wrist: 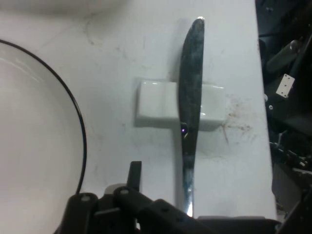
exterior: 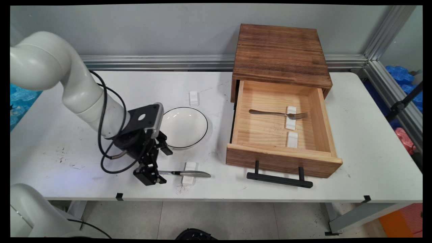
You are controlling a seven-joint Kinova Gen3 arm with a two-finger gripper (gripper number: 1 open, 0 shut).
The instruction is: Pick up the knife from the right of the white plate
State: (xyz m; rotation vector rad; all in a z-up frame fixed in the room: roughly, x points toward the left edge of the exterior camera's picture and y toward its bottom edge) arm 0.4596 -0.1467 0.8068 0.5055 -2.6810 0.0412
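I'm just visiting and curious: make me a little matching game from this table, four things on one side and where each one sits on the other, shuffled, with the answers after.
Things
1. fork
2. knife
3. plate
4. black handle

Places
A. on the front of the open drawer
B. on the bare table, between the arm and the drawer
C. inside the drawer, across a white rest
D. near the table's front edge, across a white rest, its handle end at the gripper

Pairs: 1-C, 2-D, 3-B, 4-A

fork [exterior: 278, 114] in open drawer [exterior: 282, 158], plate [exterior: 184, 127]
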